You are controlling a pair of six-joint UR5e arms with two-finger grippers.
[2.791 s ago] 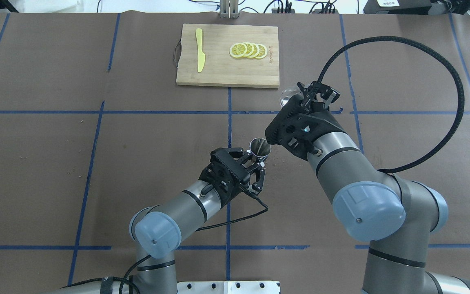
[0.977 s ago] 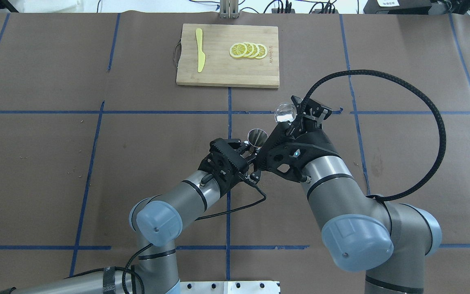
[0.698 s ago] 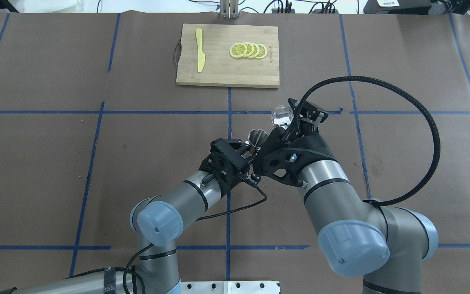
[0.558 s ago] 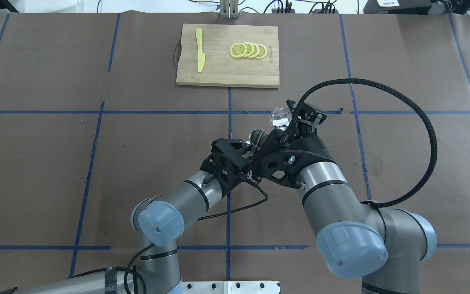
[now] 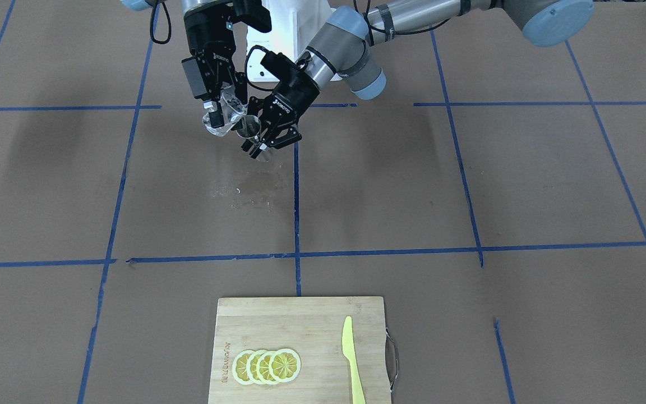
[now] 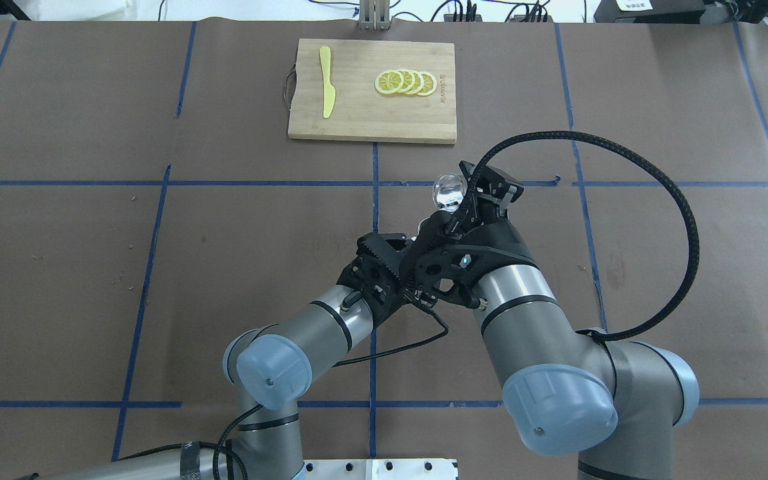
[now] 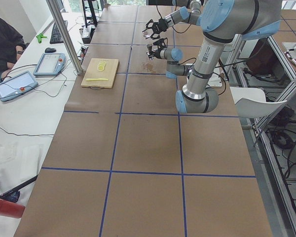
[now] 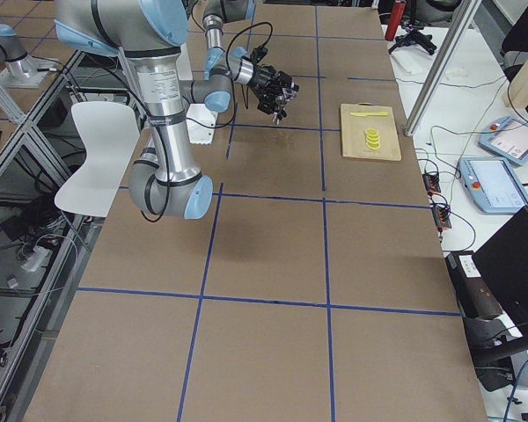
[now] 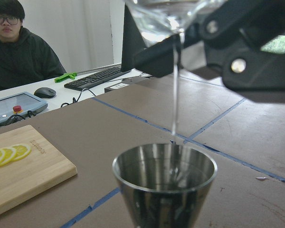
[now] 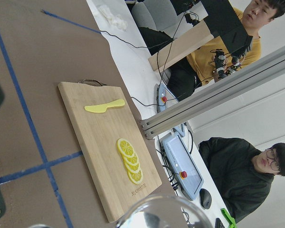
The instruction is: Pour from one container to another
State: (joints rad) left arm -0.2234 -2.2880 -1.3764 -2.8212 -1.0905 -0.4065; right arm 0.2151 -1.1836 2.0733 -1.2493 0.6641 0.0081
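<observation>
Clear glass goblet (image 9: 166, 19), tilted, clamped in our right pincer (image 5: 219, 111) just above the conical steel jigger (image 9: 165, 183), which our left pincer (image 5: 257, 140) grips. Thin clear stream (image 9: 175, 95) lands inside its rim. We judge: slow tilt, lip centred, jigger level, stop before brimming.

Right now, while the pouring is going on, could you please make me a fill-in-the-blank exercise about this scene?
The right gripper tilts a clear glass over the ____ cup held by the left gripper. A thin stream runs from the glass into the ____. The cutting board bears ____ lemon slices. The knife beside them is ____.
Missing words: metal; cup; four; yellow.
</observation>
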